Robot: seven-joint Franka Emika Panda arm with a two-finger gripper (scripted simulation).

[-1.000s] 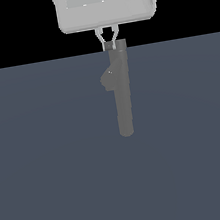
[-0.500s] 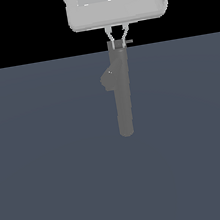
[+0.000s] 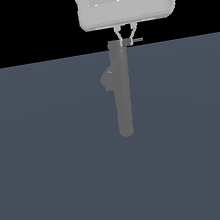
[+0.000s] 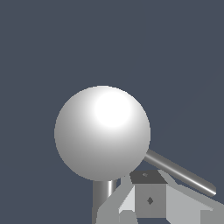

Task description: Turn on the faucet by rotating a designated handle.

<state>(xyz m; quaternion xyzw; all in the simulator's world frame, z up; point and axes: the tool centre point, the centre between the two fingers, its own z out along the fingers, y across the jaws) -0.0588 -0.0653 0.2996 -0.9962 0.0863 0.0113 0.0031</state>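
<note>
The faucet (image 3: 121,92) is a tall dark grey column with a stub spout (image 3: 107,80) on the exterior view's left. The handle (image 3: 136,40), a thin light grey rod, juts from the cap toward the exterior view's right. My gripper (image 3: 127,38) hangs over the cap, its thin fingers converging onto the root of the rod. In the wrist view the cap is a pale dome (image 4: 103,133), the handle (image 4: 180,173) runs out from under it, and my fingertips (image 4: 148,201) appear closed together beside the rod, not around it.
The dark blue-grey floor (image 3: 53,182) spreads around the column. A short grey cylinder (image 4: 105,191) shows under the dome in the wrist view, likely the column.
My gripper has shifted toward the exterior view's right. The handle now sticks out further to that side of the cap than before.
</note>
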